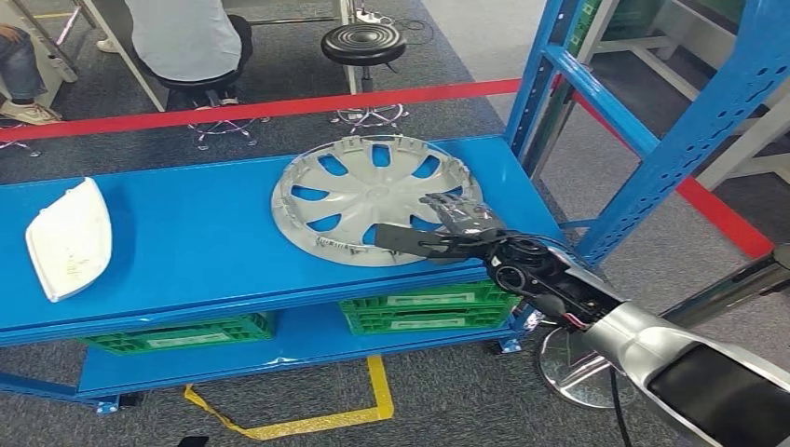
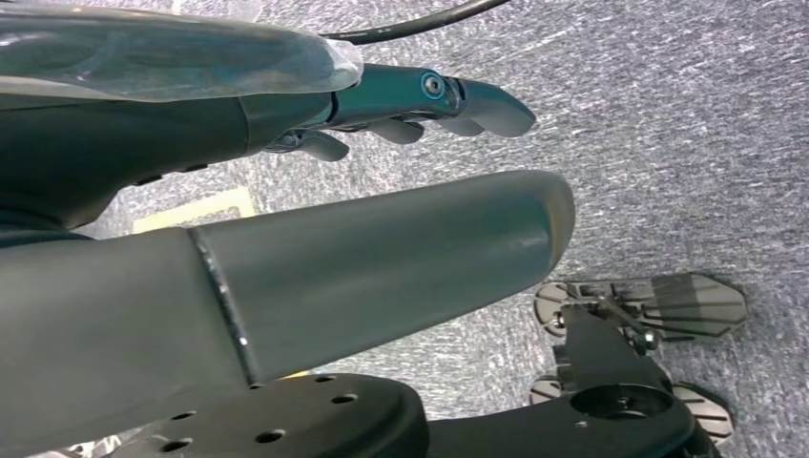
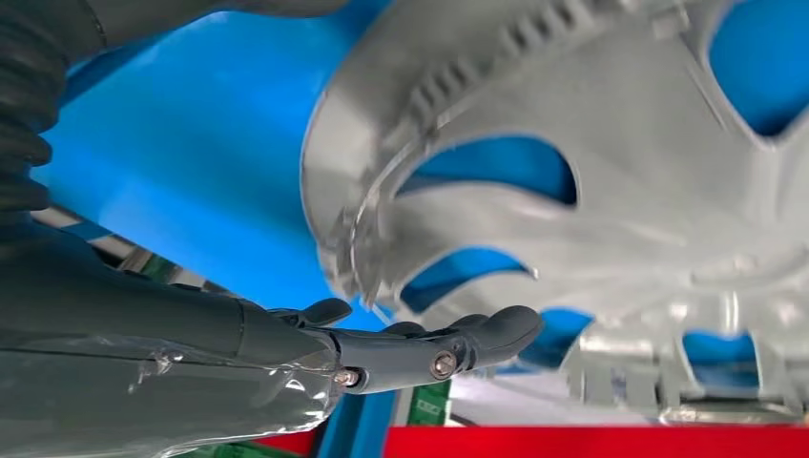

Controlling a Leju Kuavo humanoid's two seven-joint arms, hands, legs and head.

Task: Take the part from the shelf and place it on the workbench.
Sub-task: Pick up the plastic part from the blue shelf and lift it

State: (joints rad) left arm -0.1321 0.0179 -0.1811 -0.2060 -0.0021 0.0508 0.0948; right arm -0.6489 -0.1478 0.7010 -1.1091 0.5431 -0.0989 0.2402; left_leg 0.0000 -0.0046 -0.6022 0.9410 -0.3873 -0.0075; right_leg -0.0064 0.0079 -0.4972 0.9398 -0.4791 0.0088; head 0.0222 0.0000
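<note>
The silver wheel cover (image 1: 373, 199) lies inner face up on the top level of the blue shelf (image 1: 205, 242), toward its right end, its near rim close to the shelf's front edge. The right hand (image 1: 438, 231) reaches in from the lower right and lies over the cover's near right part, thumb stretched out along the near rim and darker fingers (image 1: 454, 212) spread flat above the spokes. From the head view the hand looks open, with nothing closed around the rim. The right wrist view shows what that one cannot: the cover (image 3: 611, 181) seen from close by, its ribbed edge and cut-outs large against the blue deck, with the fingers (image 3: 429, 348) held straight and seemingly just short of the rim; whether any of them touches the plastic is hard to tell there.

The left hand (image 2: 401, 110) shows in the left wrist view, hanging over grey carpet, fingers loosely extended and holding nothing.

At the left end of the same shelf level, well apart from the cover, lies a white moulded part (image 1: 70, 237). Green crates (image 1: 424, 309) sit on the level below. Behind the shelf runs a red floor line (image 1: 251, 110), and past it stand a black round stool (image 1: 363, 44) and a seated person (image 1: 186, 42).
</note>
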